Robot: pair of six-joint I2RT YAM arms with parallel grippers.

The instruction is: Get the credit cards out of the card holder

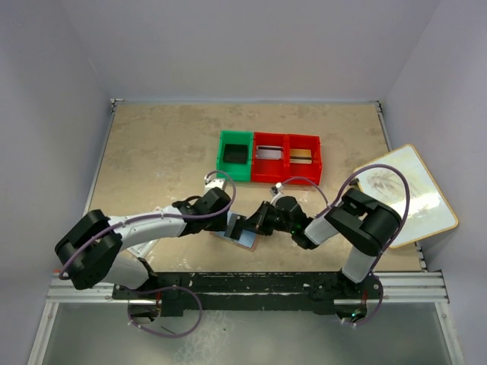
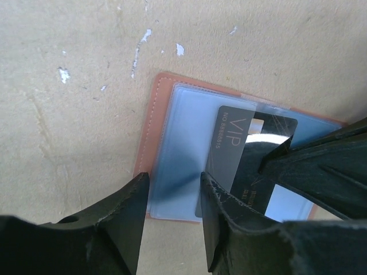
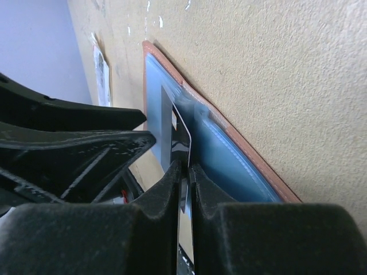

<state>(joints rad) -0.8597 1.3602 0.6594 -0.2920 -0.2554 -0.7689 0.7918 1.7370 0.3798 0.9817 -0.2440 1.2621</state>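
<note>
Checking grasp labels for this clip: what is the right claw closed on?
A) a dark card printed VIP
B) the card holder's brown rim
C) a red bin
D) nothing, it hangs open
A: the right claw pinches the thin edge of the dark VIP card, over the blue lining of the open card holder.

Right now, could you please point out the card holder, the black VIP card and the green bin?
card holder [image 2: 150,132], left wrist view, brown leather rim.
black VIP card [image 2: 238,143], left wrist view, dark face by lettering.
green bin [image 1: 234,172], top external view, front wall.
</note>
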